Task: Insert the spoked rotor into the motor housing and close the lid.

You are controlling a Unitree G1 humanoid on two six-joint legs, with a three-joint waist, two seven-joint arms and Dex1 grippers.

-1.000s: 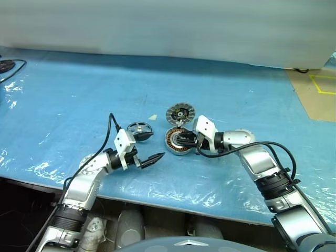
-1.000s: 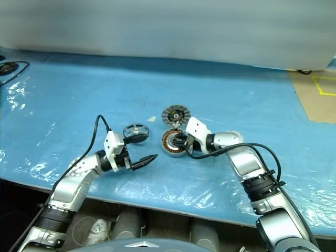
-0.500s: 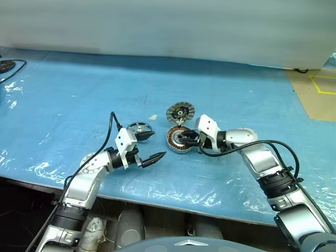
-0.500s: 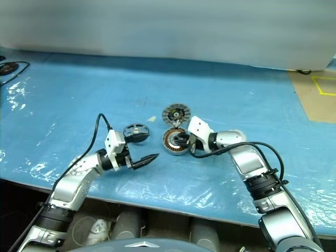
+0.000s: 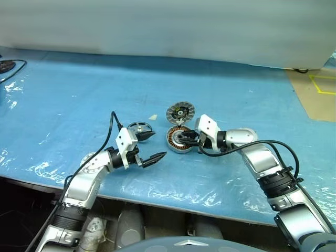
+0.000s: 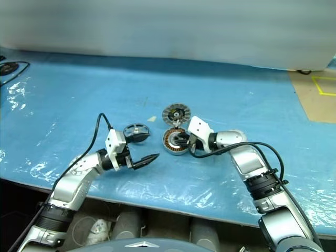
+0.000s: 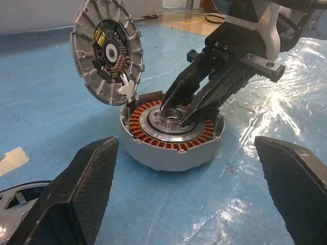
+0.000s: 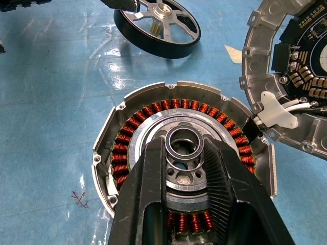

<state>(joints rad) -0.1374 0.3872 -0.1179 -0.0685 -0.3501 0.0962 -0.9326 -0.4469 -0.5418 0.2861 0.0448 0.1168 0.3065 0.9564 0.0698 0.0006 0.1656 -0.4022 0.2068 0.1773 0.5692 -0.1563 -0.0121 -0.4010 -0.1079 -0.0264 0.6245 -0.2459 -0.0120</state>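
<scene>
The motor housing (image 5: 177, 139) lies flat on the blue table, its copper windings showing around the centre. The ribbed silver lid (image 5: 180, 112) stands tilted up at the housing's far edge, joined to it by a white clip and wires (image 8: 276, 113). My right gripper (image 8: 185, 149) reaches over the housing, shut on the small metal ring at its centre. The spoked rotor (image 5: 138, 127) lies flat to the housing's left. My left gripper (image 5: 159, 145) hovers level just in front of the rotor, open wide and empty, with one finger (image 5: 147, 135) close to the rotor's rim.
Blue plastic sheeting (image 5: 79, 100) covers the table. A small pale scrap (image 5: 153, 117) lies between rotor and lid. A black cable and dark object (image 5: 6, 65) sit at the far left. Brown board with yellow tape (image 5: 317, 89) is at the far right. The table's front edge (image 5: 157, 199) runs under both arms.
</scene>
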